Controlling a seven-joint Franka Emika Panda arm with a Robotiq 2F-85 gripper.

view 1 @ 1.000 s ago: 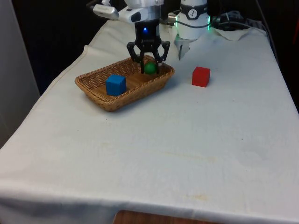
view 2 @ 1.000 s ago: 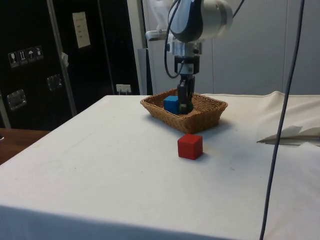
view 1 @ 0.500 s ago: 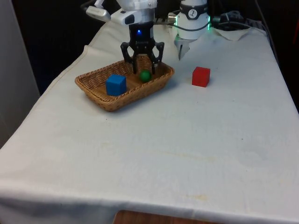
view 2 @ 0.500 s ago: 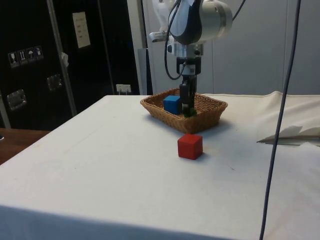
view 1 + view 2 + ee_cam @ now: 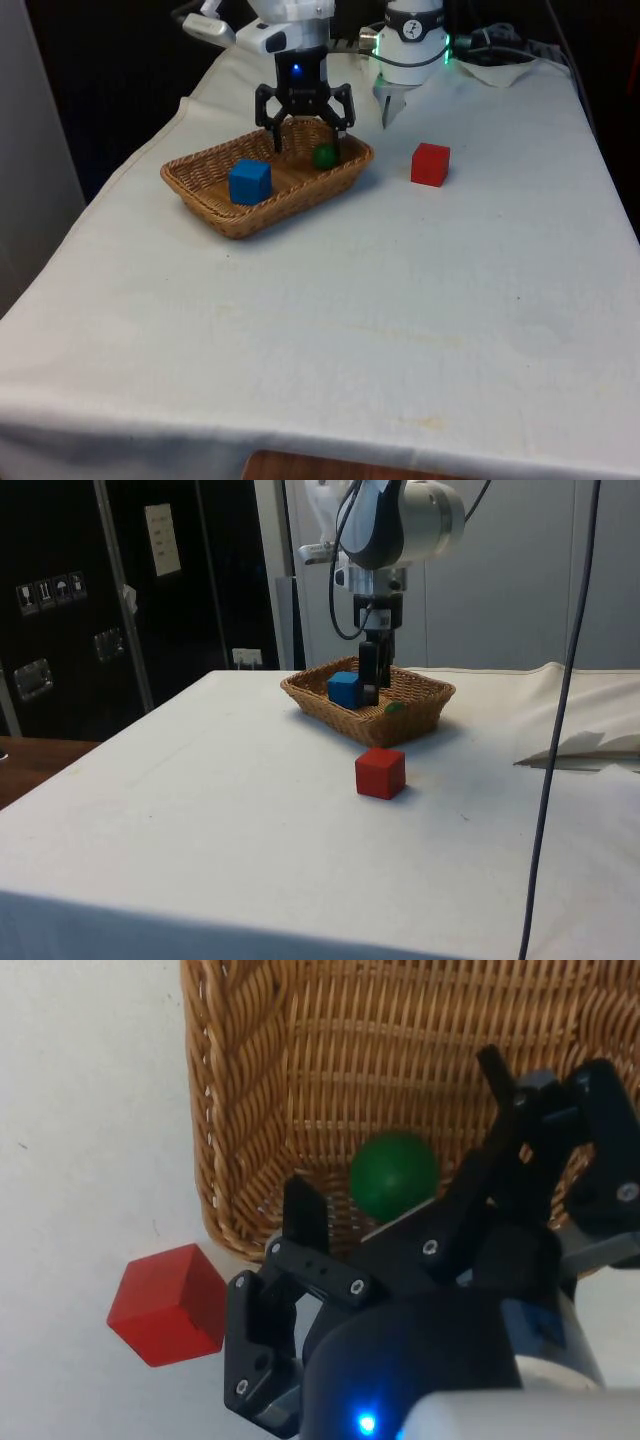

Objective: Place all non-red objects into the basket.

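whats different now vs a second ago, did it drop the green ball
Yes. A second ago the gripper held the green ball between its fingers low in the basket. It has since let go and risen slightly, open. The ball now lies free on the basket floor near the end towards the red cube. The blue cube, red cube and basket stayed put.

Gripper (image 5: pixel 306 138): 1.0 s ago fingers low in basket (image 5: pixel 205 184) around green ball (image 5: pixel 323 155); now slightly higher at basket's far end, fingers spread, nothing between them. Gripper drifted toward front view's left over the interval.

Green ball: released; rolled toward front view's left at 0.5 s ago, now lying free on basket floor nearer the end wall facing red cube (image 5: pixel 430 164).
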